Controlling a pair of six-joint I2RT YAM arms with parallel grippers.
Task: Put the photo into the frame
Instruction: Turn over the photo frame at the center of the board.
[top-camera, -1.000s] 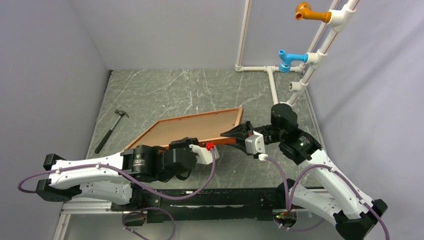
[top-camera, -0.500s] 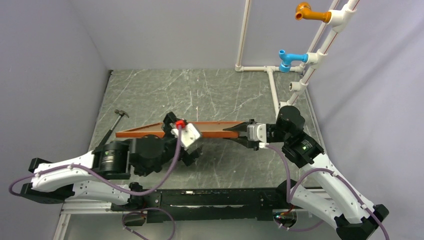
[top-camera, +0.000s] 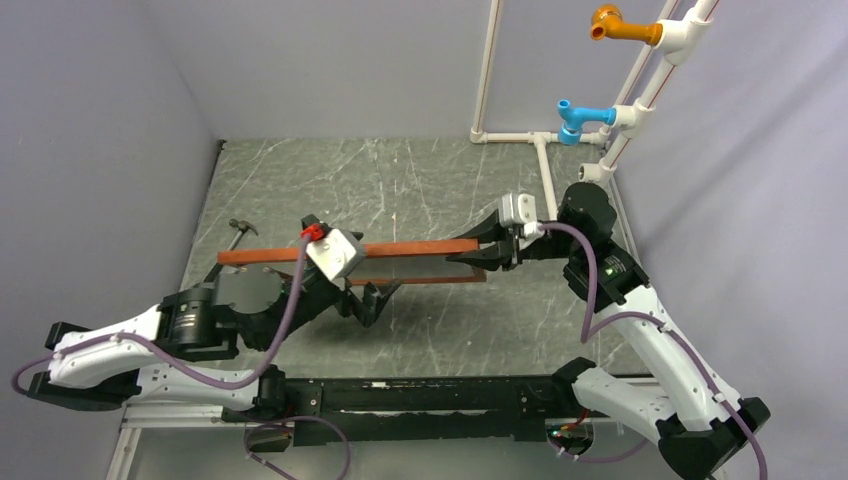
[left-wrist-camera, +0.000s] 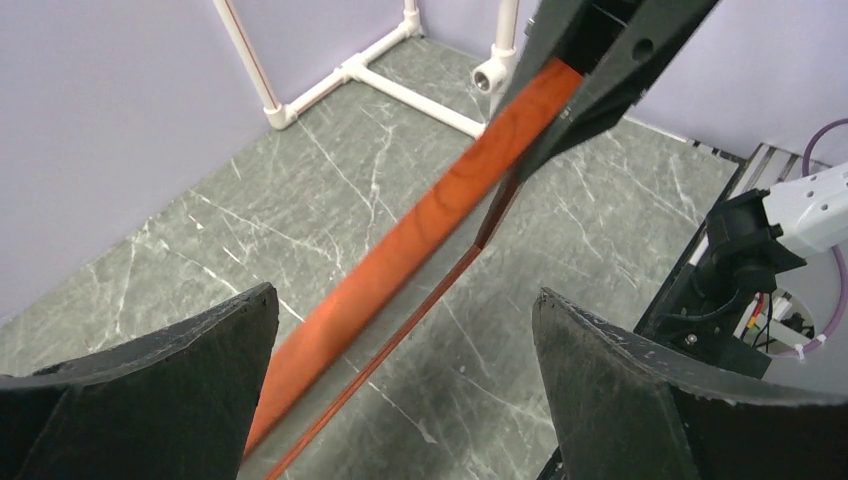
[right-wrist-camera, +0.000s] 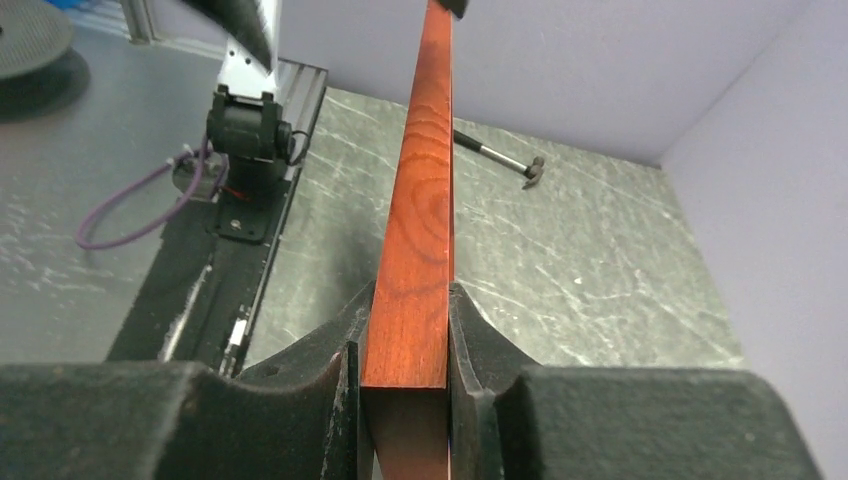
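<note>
Right gripper (right-wrist-camera: 408, 345) pinched narrow on frame (right-wrist-camera: 425, 200) at its 3 o'clock end; left gripper (left-wrist-camera: 405, 330) gaping wide around it; let go since earlier, frame now edge-on.

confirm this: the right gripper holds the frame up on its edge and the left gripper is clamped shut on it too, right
No: the left gripper is open, its fingers spread wide and clear of the frame, as the left wrist view shows. The right gripper does hold the frame up on its edge.

Nothing legible anywhere: no text, label, brand, number or sign clear enough to be read.
</note>
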